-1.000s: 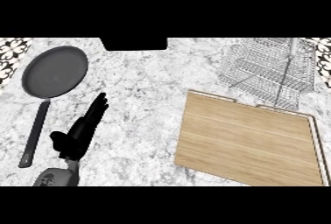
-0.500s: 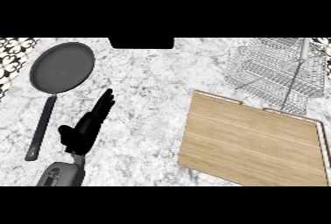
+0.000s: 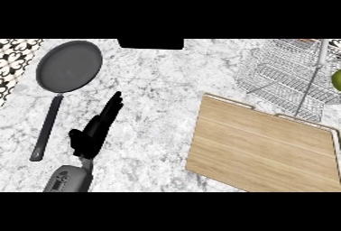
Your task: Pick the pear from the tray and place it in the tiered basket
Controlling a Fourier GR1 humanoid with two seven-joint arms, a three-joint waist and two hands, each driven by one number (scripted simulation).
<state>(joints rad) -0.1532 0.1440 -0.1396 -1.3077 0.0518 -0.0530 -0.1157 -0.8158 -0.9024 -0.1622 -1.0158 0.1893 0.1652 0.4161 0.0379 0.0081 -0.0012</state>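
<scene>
A head view looks steeply down on a white and grey marbled stone desk [image 3: 166, 90]. Only the robot's left hand [image 3: 93, 133] shows, black on a grey forearm rising from the lower left edge; its fingers [image 3: 112, 106] are straight and close together, pointing up and slightly right, and it holds nothing, resting with its fingers open. The right hand is nowhere in view. Far to the right of that hand lies the flat rectangular light wooden tray [image 3: 263, 151], turned a little so its long edges run down toward the right; its surface carries no pear. Beyond the tray, up and well to the right of the hand, stands the silver wire tiered basket [image 3: 279, 74] with a thin upright pole. At the far right edge, level with the basket, a small rounded green shape shows, most likely the green pear [image 3: 337, 80]; it is cut off by the frame, so only a sliver is visible. Whether it already sits in the basket or is being carried beside it cannot be told. Its long axis and the way its stem end points cannot be read from this sliver either. Judging by the bare tray, the pick looks done, and the placing is either under way or finished. Just left of the hand and above it lies a dark grey round frying pan [image 3: 68, 67], its long black handle running down alongside the hand.
</scene>
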